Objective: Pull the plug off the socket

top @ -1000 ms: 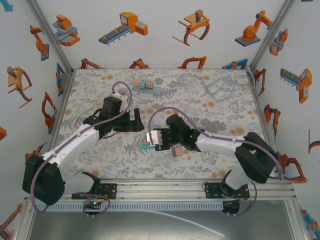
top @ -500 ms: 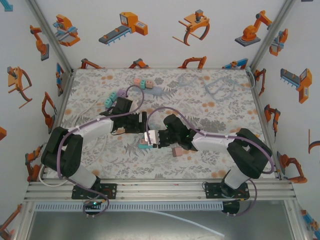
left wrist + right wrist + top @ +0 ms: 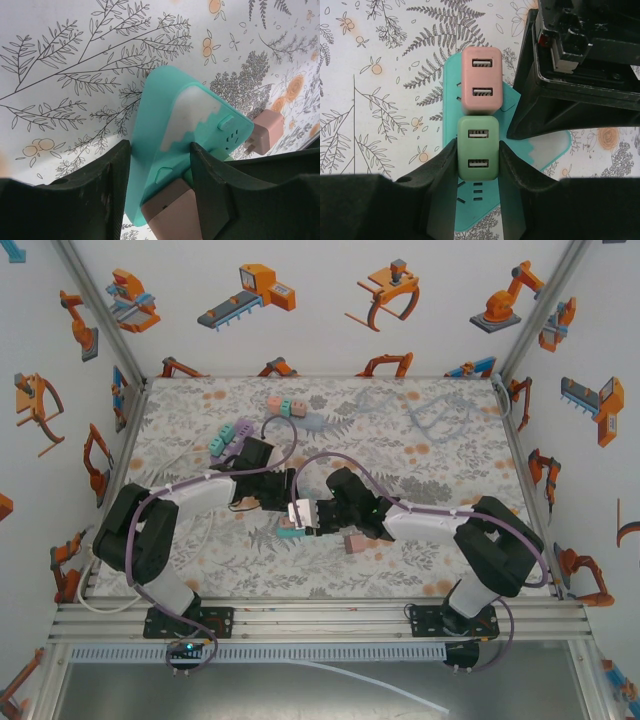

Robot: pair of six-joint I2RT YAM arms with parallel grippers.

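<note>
**Both claws closed at the socket**

The right claw (image 3: 477, 152) pinches the green plug (image 3: 478, 135), seated in the teal socket strip (image 3: 160, 100) beside a pink plug (image 3: 481, 80). The left claw (image 3: 160, 150) clamps the strip's sides on the tabletop (image 3: 65, 45).

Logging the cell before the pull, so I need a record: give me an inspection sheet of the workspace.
Surface: floral cloth, flat.
Job's things: teal socket strip with green plug and pink plug seated side by side.
Clutter: loose pink plug near strip; plug cluster, teal-purple block at back.
Grippers: left gripper clamps strip; right gripper clamps green plug.
Cables: purple cables along both arms.
Surroundings: sticker-covered white walls, aluminium rail.
</note>
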